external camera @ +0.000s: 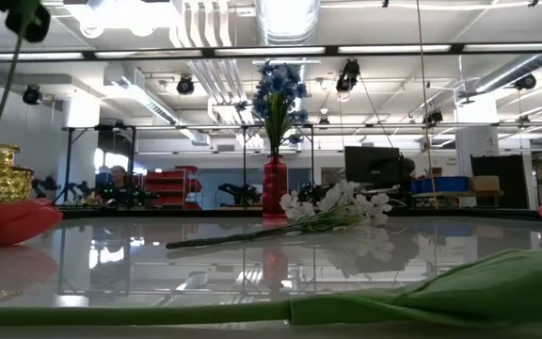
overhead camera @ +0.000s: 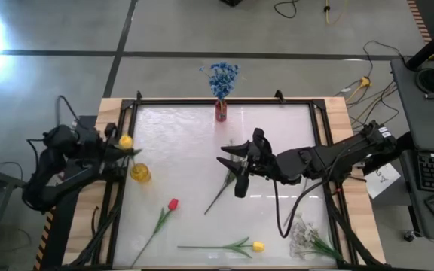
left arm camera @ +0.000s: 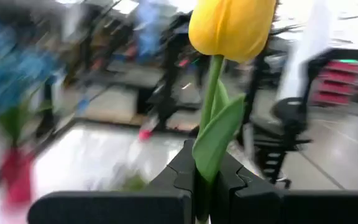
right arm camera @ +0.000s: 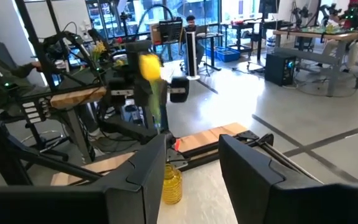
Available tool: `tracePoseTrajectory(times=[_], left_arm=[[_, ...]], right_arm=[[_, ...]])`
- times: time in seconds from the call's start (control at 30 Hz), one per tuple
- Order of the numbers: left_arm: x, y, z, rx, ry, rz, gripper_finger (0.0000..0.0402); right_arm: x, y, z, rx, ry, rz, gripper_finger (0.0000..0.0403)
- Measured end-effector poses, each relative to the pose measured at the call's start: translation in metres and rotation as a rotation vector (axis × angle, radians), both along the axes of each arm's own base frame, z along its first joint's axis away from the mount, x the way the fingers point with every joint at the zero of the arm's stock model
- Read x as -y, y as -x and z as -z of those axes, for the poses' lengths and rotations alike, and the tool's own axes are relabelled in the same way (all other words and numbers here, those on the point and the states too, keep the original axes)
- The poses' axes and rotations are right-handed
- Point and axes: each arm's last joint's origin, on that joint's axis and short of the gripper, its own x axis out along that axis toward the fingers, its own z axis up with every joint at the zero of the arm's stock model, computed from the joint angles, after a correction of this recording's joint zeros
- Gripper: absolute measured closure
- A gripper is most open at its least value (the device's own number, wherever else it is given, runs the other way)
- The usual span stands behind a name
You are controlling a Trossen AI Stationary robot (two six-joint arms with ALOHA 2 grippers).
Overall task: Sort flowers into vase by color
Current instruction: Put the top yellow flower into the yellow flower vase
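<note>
A: The left pincer [left arm camera: 204,186], at the left edge of the overhead frame, is clamped on the stem of a yellow tulip [overhead camera: 125,141], bloom upright. The yellow vase [overhead camera: 139,172] sits just below it.

B: So I'd line the stem end over the vase mouth, keep it vertical, lower slowly and release only once the stem is inside.

A: The right pincer [overhead camera: 241,167] hovers mid-frame over the tabletop [overhead camera: 194,150], fingers partly apart, nothing between them. A white spray [external camera: 337,205] lies beneath it.

B: Blue blossoms [overhead camera: 221,77] are in the red vase [overhead camera: 221,111] at the top centre. A red tulip [overhead camera: 172,204], another yellow tulip [overhead camera: 257,246] and a second white spray [overhead camera: 304,233] lie along the bottom.
</note>
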Motion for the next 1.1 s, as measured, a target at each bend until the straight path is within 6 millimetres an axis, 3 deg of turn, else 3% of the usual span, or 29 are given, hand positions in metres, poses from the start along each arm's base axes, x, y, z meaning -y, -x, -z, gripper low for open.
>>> tracePoseTrajectory(times=[0.23, 0.53, 1.1], left_arm=[[0.004, 0.011, 0.011, -0.181, 0.197, -0.11, 0.0402], [0.004, 0.011, 0.025, -0.294, 0.212, -0.105, 0.0402], [-0.002, -0.002, 0.013, -0.098, 0.041, -0.035, 0.0402]], right_arm=[[0.0, 0.0, 0.0, 0.001, -0.003, 0.001, 0.0241], [0.0, 0.0, 0.0, 0.004, -0.012, 0.002, 0.0213], [0.0, 0.0, 0.0, 0.003, -0.012, 0.002, 0.0197]])
